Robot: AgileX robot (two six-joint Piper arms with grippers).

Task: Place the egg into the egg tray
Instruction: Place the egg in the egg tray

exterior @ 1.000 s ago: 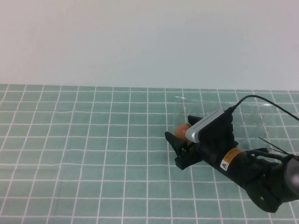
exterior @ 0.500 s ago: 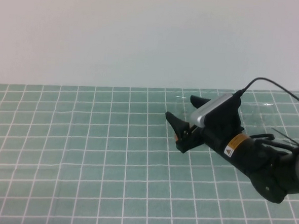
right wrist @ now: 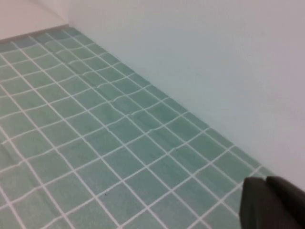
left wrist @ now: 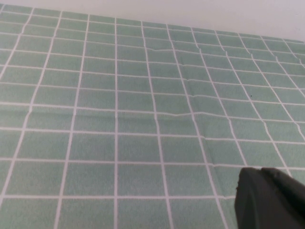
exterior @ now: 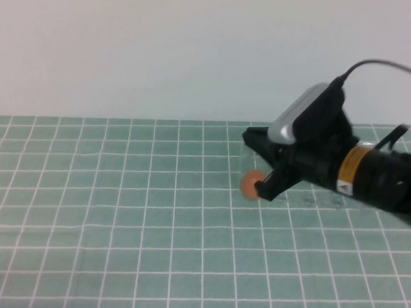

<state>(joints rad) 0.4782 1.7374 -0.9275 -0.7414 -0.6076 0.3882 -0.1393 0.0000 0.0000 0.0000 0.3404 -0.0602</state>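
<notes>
The orange-brown egg [exterior: 250, 183] sits at the near left corner of the clear egg tray [exterior: 307, 199], whose faint outline lies on the green grid mat. My right gripper [exterior: 258, 164] hovers raised above that end of the tray. It is nearly shut and empty, and its lower fingertip [exterior: 264, 191] shows just right of the egg. The right wrist view shows only mat, wall and one dark finger [right wrist: 274, 205]. My left gripper [left wrist: 271, 198] is out of the high view. It shows only as a dark tip over bare mat in the left wrist view.
The green grid mat [exterior: 118, 211] covers the table up to a plain white wall [exterior: 163, 47] at the back. The right arm [exterior: 378, 178] and its cable [exterior: 378, 65] reach in from the right.
My right gripper has risen away from the mat. The egg stays low at the tray's left end and shows again below the fingers.
</notes>
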